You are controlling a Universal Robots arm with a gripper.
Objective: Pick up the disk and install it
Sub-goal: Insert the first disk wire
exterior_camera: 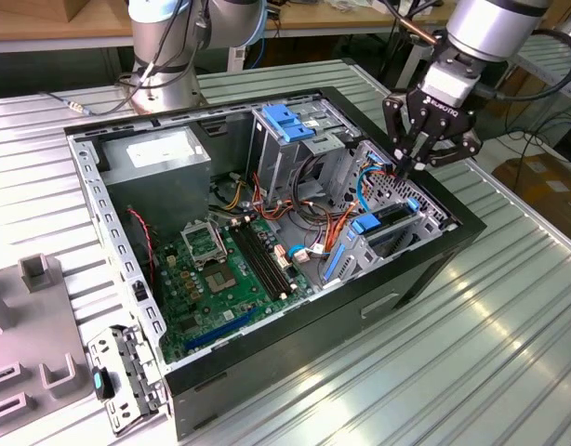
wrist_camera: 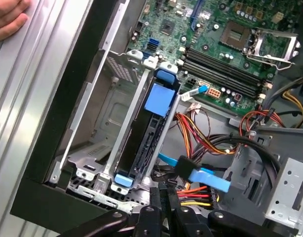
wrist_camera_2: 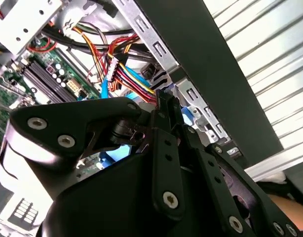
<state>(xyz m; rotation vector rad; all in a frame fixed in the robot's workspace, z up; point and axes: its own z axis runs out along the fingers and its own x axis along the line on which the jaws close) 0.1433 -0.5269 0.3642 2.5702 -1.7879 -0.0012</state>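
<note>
In the exterior view, going from left to right, a grey fixture block (exterior_camera: 30, 334) and a loose metal bracket (exterior_camera: 127, 367) lie on the ribbed table (exterior_camera: 490, 353), well away from the pincer (exterior_camera: 425, 156). Then comes the open computer case (exterior_camera: 267, 251), with the power-supply box (exterior_camera: 160, 153) and green circuit board (exterior_camera: 220, 269) far from the pincer, and a tall cage with a blue handle (exterior_camera: 290, 125) nearer to it. The disk (exterior_camera: 383, 228) stands on edge in its bay at the case's end wall, just below the pincer; in the first wrist view the disk (wrist_camera: 151, 133) shows a dark edge between blue rails and a blue tab, already seated in the slot.

The disk looks stiff, dense and fairly heavy for its size, with smooth metal faces that could slip and delicate innards that would not take a knock. The plastic side rails or the long edges look like the safest places to hold it, away from the connector end.

The arm reaches in from above on the exterior view's right, wrist pointing straight down. The fingertips (exterior_camera: 418, 160) are drawn together, gripping nothing, directly over the disk and close to the coloured cables (wrist_camera: 201, 143). A person's hand (wrist_camera: 8, 17) rests on the table beside the case.
</note>
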